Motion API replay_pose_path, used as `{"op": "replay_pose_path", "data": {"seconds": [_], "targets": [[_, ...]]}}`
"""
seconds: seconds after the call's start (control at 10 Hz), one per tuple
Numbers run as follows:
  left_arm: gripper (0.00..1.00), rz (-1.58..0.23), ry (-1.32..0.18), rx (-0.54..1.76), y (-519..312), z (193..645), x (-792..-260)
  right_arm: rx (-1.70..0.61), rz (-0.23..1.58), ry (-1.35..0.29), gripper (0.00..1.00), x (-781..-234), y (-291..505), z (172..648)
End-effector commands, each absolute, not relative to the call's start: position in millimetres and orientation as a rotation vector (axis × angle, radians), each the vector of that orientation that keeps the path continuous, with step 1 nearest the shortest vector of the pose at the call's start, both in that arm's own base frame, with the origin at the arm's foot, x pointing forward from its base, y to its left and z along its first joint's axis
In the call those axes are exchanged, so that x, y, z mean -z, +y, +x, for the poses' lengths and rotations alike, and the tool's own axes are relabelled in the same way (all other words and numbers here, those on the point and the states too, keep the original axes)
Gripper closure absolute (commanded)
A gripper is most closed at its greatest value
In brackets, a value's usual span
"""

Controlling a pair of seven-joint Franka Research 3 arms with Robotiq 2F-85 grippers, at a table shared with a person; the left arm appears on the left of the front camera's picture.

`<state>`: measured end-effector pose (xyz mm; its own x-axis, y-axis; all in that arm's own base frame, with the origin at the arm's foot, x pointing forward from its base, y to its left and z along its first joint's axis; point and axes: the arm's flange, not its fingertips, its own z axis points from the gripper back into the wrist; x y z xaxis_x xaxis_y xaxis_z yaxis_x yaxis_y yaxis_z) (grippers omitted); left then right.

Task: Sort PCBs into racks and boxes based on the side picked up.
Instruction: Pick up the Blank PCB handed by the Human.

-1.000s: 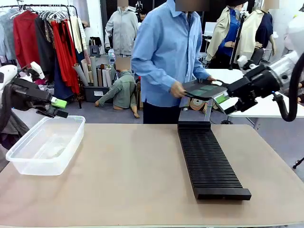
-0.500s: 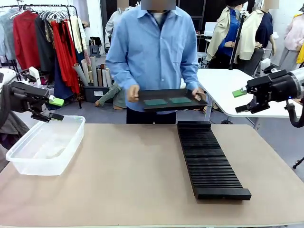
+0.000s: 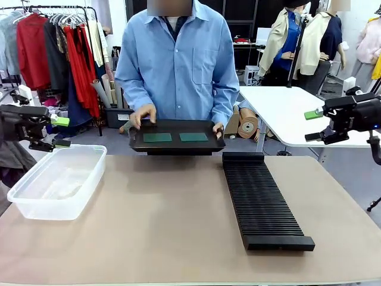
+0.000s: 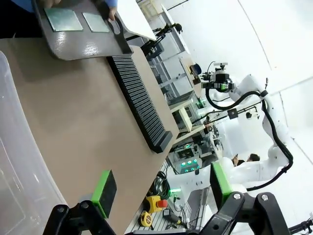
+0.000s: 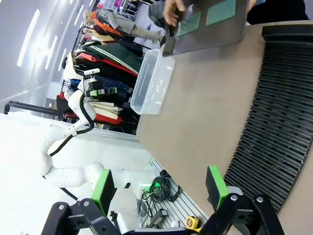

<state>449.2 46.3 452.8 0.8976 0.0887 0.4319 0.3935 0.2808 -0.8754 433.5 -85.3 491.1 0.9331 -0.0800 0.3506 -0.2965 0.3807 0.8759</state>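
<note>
Left arm [image 3: 21, 119]: enters from the left with the forearm roughly level. The left gripper [image 3: 61, 132] is held beyond the table's [image 3: 178, 238] left edge, above table height, pointing toward the middle. Its jaws stand apart, one green pad above the other, with nothing between them. In the left wrist view the pads [image 4: 104, 193] are spread wide.

Right arm [image 3: 363, 110]: mirrors this from the right. The right gripper [image 3: 313, 126] is off the far right corner, level, with jaws fully spread and empty. Seen small from the right wrist, the left arm appears bent sharply at the elbow.
</note>
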Motion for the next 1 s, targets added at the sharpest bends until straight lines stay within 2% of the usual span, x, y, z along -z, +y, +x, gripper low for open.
{"op": "replay_pose_path", "data": {"seconds": [0.0,0.1,0.9], "targets": [[0.00,-1.308,-0.462,0.237,40.9,447.2,-455.6,-0.155,1.237,-0.402,0.00,-486.8,-82.5,434.6],[0.00,-1.281,-0.441,0.213,46.3,449.2,-452.8,-0.142,1.179,-0.364,0.00,-491.1,-85.3,433.5],[0.00,-1.281,-0.441,0.213,46.3,449.2,-452.8,-0.142,1.179,-0.364,0.00,-491.1,-85.3,433.5]]}}
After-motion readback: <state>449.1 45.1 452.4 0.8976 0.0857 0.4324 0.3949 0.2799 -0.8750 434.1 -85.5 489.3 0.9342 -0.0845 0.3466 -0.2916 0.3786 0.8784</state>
